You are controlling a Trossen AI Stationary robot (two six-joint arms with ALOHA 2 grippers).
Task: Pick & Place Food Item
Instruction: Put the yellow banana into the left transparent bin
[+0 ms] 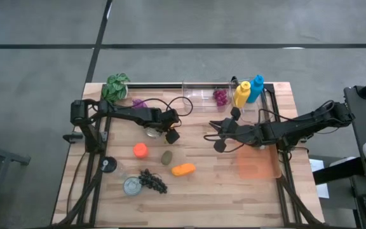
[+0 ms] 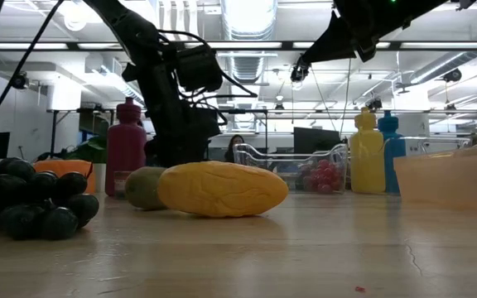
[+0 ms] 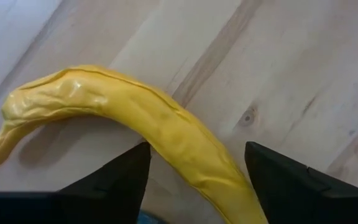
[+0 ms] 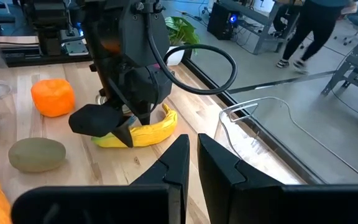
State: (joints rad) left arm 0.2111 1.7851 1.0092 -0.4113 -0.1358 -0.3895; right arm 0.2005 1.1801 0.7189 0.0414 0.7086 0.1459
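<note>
A yellow banana (image 3: 135, 115) lies flat on the wooden table, left of its middle. My left gripper (image 3: 197, 155) stands open over it and points steeply down. Its two dark fingers stand on either side of the banana's thicker half, and I see no touch. In the right wrist view the banana (image 4: 148, 132) pokes out under my left gripper (image 4: 114, 127). My right gripper (image 1: 218, 137) hangs shut above the table's middle with nothing in it, its fingers (image 4: 182, 162) pointing toward the left arm.
Near the front lie an orange fruit (image 1: 140, 150), a kiwi (image 1: 167, 157), an orange oblong food (image 1: 183, 169), dark grapes (image 1: 152, 180) and a can (image 1: 132, 186). A clear tray (image 1: 202, 94), two bottles (image 1: 242, 93) and a plant (image 1: 115, 86) stand at the back. An orange container (image 1: 256, 164) sits at the right.
</note>
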